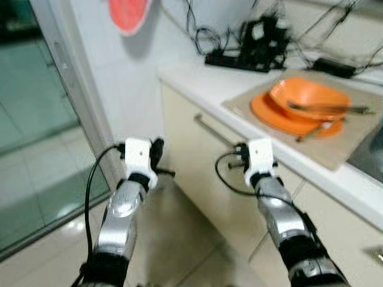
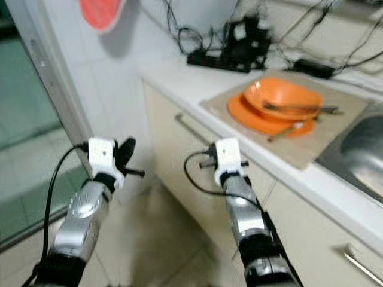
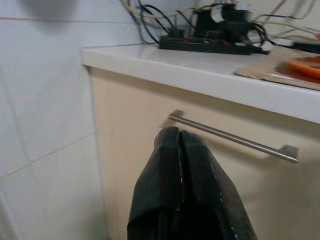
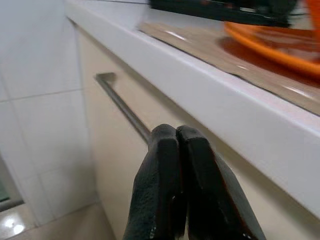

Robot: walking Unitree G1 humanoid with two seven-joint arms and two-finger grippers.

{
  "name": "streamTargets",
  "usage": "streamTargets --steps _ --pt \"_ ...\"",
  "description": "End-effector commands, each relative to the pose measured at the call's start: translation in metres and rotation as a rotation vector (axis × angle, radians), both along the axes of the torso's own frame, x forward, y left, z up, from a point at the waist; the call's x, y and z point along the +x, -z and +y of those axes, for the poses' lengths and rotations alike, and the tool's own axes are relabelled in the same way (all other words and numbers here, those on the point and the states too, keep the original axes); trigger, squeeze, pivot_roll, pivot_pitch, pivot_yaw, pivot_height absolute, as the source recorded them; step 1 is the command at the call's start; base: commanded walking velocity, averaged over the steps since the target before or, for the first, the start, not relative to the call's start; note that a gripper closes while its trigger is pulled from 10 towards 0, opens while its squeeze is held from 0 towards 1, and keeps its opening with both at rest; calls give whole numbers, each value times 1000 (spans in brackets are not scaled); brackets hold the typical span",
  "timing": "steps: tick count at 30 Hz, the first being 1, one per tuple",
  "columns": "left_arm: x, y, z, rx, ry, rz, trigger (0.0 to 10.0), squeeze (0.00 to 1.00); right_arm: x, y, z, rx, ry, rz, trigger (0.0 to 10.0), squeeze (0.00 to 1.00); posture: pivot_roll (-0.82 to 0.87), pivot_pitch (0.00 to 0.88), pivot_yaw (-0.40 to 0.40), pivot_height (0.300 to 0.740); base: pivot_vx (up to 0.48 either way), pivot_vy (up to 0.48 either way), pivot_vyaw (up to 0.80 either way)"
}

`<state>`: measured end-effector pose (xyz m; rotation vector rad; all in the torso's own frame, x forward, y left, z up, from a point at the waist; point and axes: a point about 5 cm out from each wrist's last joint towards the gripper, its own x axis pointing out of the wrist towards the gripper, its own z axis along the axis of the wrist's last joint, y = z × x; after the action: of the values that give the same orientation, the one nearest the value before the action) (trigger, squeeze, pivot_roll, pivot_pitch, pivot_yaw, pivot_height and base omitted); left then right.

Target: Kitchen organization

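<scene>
Task appears barely begun. Orange plates, glossy and round, with metal cutlery across them, sit on a tan mat at 1 o'clock on the white worktop. Left gripper and right gripper are both pressed closed, empty, facing the steel drawer handle.

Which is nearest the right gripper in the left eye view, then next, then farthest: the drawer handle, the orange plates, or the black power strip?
From the right gripper, held low before the cabinet:
1. Drawer handle, on the cabinet front just beyond the fingers.
2. Orange plates, up on the mat on the counter, to the gripper's right.
3. Black power strip, at the counter's back by the wall.
</scene>
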<state>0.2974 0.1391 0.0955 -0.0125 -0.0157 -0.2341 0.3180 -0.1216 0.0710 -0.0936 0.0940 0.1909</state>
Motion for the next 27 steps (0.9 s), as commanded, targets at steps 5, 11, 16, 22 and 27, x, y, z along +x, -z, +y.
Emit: streamTargets --steps 5,11,16,22,27 --pt "0 1 2 9 -6 9 10000 0 0 -2 4 8 -16 2 10000 0 9 0 -16 732 0 0 -563" --pt "1 2 5 50 -28 11 10000 0 -1 -2 5 12 -30 -2 10000 0 8 0 -17 732 0 0 -544" --pt "1 2 4 70 -23 13 10000 0 -3 -14 9 -80 -67 -122 10000 0 7 0 -18 727 0 0 -494" --pt "0 -13 12 61 -63 -62 10000 0 -7 -47 11 -143 -77 -336 10000 0 5 0 -20 723 0 0 -75" --pt "2 -28 8 86 -39 -102 10000 0 -6 -65 5 -164 -29 -393 10000 0 3 0 -23 723 0 0 0"
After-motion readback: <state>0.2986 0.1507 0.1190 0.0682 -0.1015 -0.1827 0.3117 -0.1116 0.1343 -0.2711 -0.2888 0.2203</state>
